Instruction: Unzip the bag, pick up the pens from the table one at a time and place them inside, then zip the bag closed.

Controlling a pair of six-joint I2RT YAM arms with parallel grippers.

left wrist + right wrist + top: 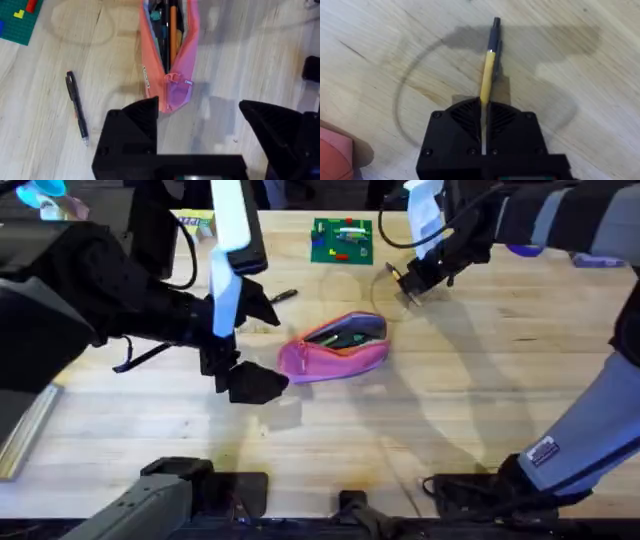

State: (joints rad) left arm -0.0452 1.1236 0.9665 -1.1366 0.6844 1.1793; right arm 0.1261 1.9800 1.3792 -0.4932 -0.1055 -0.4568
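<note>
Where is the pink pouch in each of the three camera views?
Overhead: the pink pouch lies unzipped at the table's middle, just right of the open left gripper.
Left wrist: it runs from the top edge down to the gripper's fingers, zipper open, pens inside.
Right wrist: a pink corner at the lower left edge.
Shared landmark: the green brick plate, also in the left wrist view.

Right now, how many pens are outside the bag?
2: a black pen on the table, and a tan pen held in the right gripper. The bag may hide others.
</note>
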